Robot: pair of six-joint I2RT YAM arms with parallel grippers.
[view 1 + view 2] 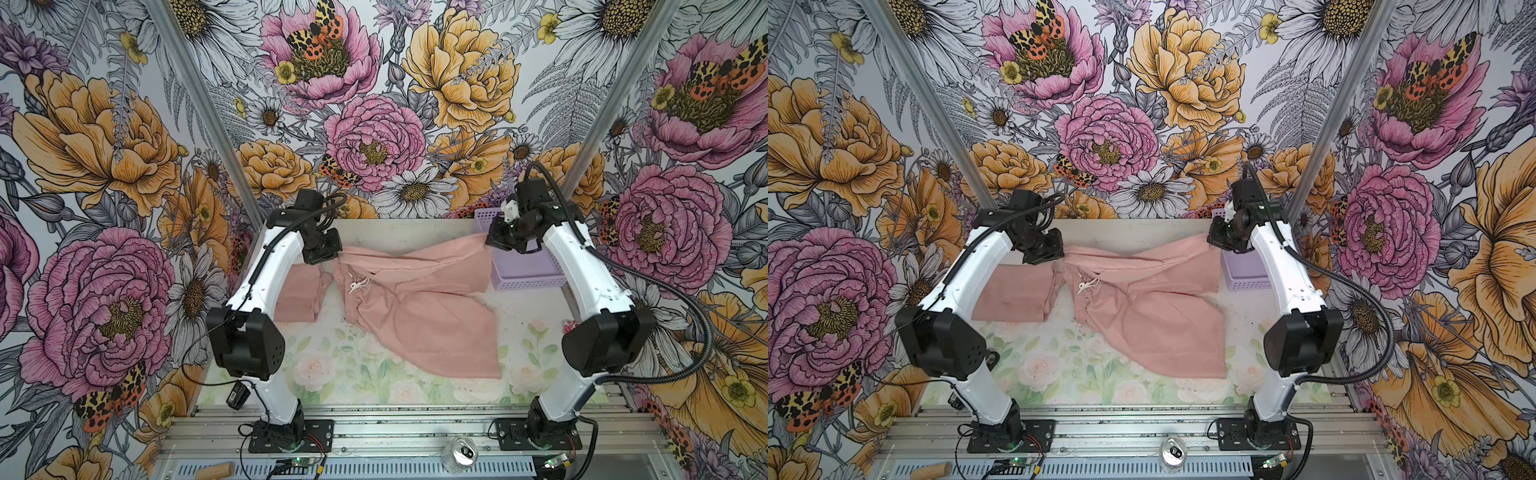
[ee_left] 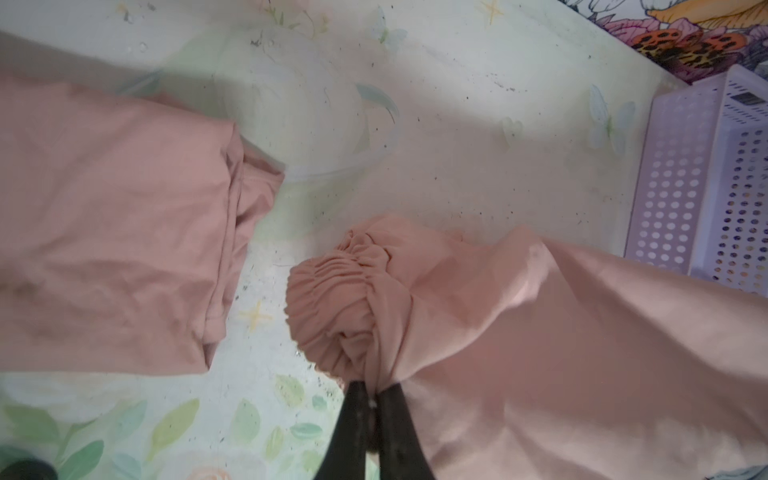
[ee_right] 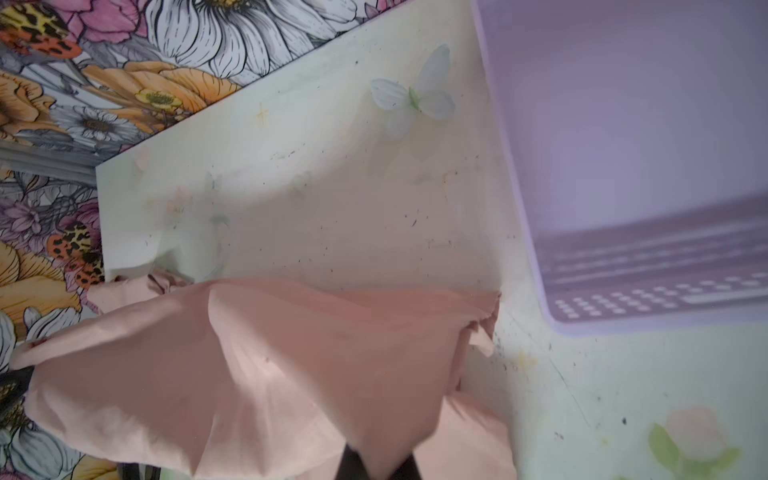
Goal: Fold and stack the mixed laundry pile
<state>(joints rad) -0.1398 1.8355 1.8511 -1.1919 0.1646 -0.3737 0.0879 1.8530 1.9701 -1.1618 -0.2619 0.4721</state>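
the pink shorts (image 1: pixel 411 299), soft, light and limp, lie spread mid-table beside a folded pink garment (image 1: pixel 297 293), both the left gripper (image 2: pixel 371 388) and right gripper (image 3: pixel 380 457) pinched shut on opposite corners, the gathered waistband probably the surest hold.

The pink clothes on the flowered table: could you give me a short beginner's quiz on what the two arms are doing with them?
1. True or false: both arms' fingers are shut on the dusty-pink drawstring shorts.
2. Which part does the left gripper pinch: A gathered waistband, B white drawstring, C leg hem?
3. What lies left of the shorts?

Key: 1 true, the right gripper pinches cloth too. 2 A. 3 The folded dusty-pink cloth garment.
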